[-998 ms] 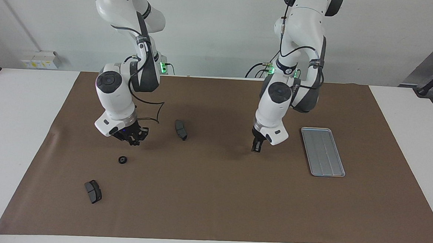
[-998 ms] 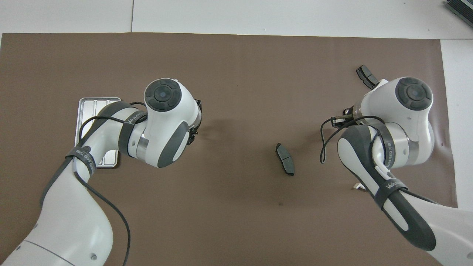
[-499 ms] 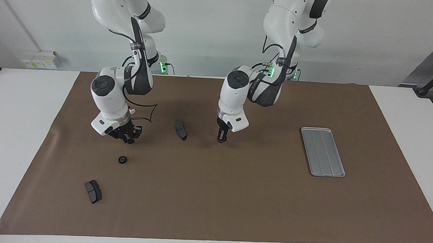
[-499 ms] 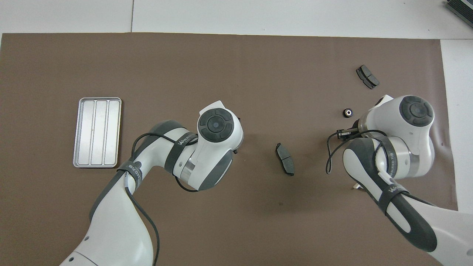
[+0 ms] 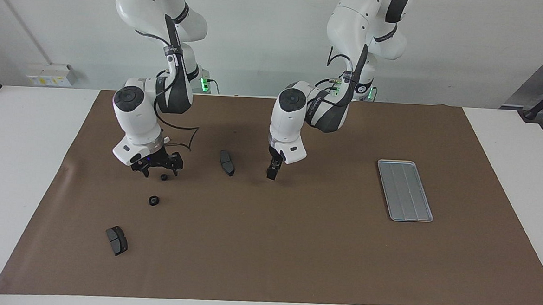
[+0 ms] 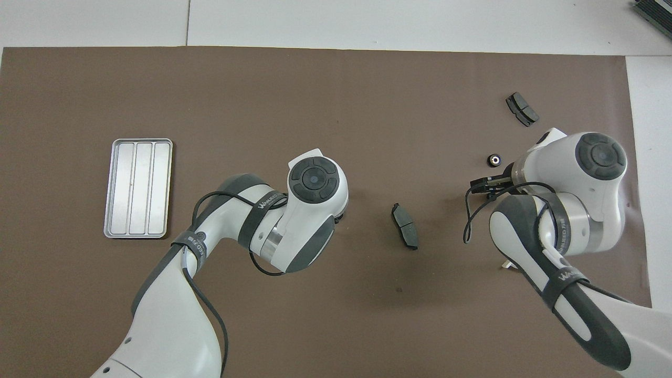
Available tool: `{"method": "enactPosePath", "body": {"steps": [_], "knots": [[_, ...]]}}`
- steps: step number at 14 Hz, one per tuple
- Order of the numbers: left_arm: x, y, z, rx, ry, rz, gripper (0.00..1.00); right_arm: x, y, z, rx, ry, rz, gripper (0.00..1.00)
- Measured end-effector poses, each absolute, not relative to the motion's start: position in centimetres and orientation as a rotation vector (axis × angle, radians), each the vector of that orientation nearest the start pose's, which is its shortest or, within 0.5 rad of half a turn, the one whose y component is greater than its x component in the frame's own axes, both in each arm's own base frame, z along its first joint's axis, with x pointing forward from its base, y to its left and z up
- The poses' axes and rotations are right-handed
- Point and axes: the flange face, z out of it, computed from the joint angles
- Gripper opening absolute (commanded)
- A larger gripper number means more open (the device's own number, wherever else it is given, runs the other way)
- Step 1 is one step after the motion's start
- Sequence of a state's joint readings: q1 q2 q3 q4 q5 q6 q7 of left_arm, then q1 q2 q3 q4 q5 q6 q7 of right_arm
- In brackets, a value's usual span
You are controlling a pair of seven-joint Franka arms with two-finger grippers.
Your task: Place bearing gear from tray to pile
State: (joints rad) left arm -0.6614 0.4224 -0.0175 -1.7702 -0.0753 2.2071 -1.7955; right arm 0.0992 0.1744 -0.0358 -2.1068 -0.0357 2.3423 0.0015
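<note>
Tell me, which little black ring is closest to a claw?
The ring just below the right gripper; the other ring lies alone, farther from the robots.

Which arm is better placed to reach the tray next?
Left, probably: the left gripper hangs nearer the tray; the right gripper stands open over the gears at the right arm's end.
</note>
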Motion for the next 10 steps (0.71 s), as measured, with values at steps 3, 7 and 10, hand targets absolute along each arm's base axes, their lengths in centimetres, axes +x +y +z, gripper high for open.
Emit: {"method": "enactPosePath", "body": {"steps": [3, 7, 10], "knots": [[56.1, -34.2, 34.8, -2.672, -1.667, 0.114, 1.0, 58.2, 5.6, 37.3, -3.159, -0.113, -0.165, 1.0], [63.1, -19.1, 38.9, -2.753, -1.496, 0.165, 1.0, 58.7, 12.4, 40.7, -3.138, -0.062, -0.214, 1.0], [65.2, -10.3, 41.5, -2.867, -1.336, 0.149, 1.0, 58.1, 17.3, 41.8, -3.122, -0.043, -0.232, 1.0]]}}
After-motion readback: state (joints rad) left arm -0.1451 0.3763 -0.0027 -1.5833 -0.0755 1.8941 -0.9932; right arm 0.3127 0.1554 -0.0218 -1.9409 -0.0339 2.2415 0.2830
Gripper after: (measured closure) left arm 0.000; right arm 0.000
